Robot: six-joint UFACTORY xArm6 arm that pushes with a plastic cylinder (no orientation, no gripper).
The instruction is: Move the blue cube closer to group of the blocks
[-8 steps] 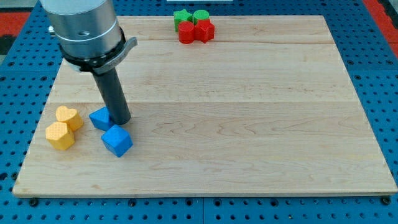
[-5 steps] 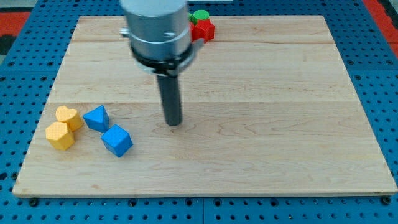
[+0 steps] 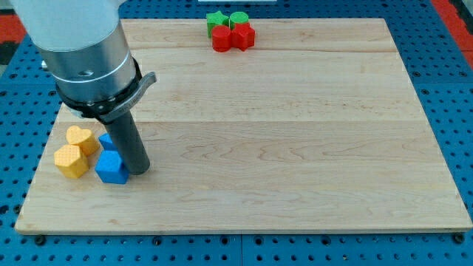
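Blue pegboard frames a pale wooden table [image 3: 295,148], where the robot's rod-shaped end effector, which has nothing to open or close and holds nothing, stands with my tip [image 3: 137,170] down on the wood near the view's lower left corner. Touching my tip on its left is the blue cube [image 3: 111,168], the piece to be moved. A second blue block [image 3: 106,140], its shape mostly hidden by the rod, peeks out just behind and left of my tip. Further left of my tip sit two yellow blocks, a yellow heart-shaped block [image 3: 80,138] and a yellow block [image 3: 71,160] just below it; the cube lies just beside that lower yellow one, with only a narrow gap showing. Far off toward the view's top, well apart from my tip, a cluster of two red blocks [image 3: 233,37] and two green blocks [image 3: 228,20] sits at the table's edge. The cube looks nearly home beside its neighbours. Finishing well likely calls for a short, slow push straight leftward through the cube's middle, so it slides without spinning. Pushing too far risks scattering the yellow pieces toward the table's left edge.
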